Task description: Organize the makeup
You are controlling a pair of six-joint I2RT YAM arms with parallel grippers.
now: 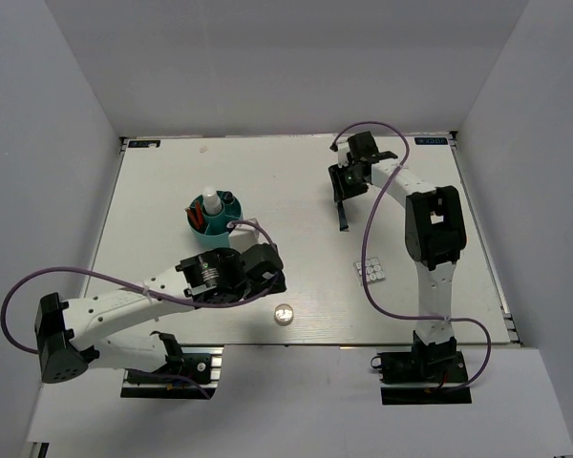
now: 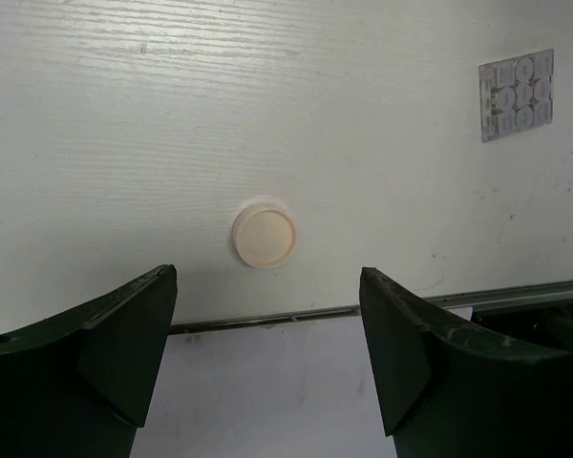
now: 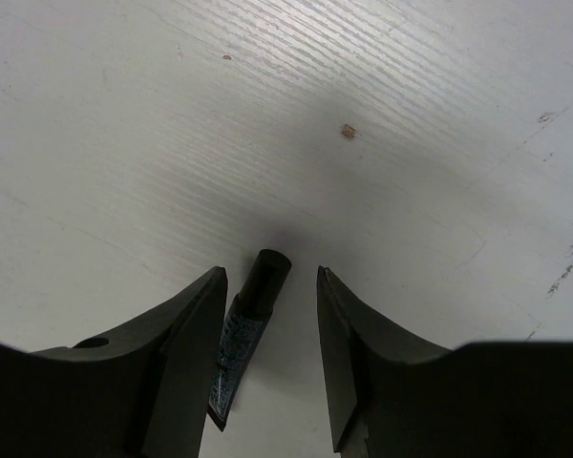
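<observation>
One black tube (image 3: 253,305) between the right tool's (image 3: 271,277) half-open jaws, not yet gripped.

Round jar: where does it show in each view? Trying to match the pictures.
Top external: round jar sits low centre, near the front edge of the table.
Left wrist: round jar sits mid-frame, just left of centre.
Right wrist: not in it.
Shared landmark: the palette, up and to the right of the jar in the top external and left wrist views.

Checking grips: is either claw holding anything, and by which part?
Nothing is gripped. Right claw straddles the black tube near its cap; left claw is empty.
</observation>
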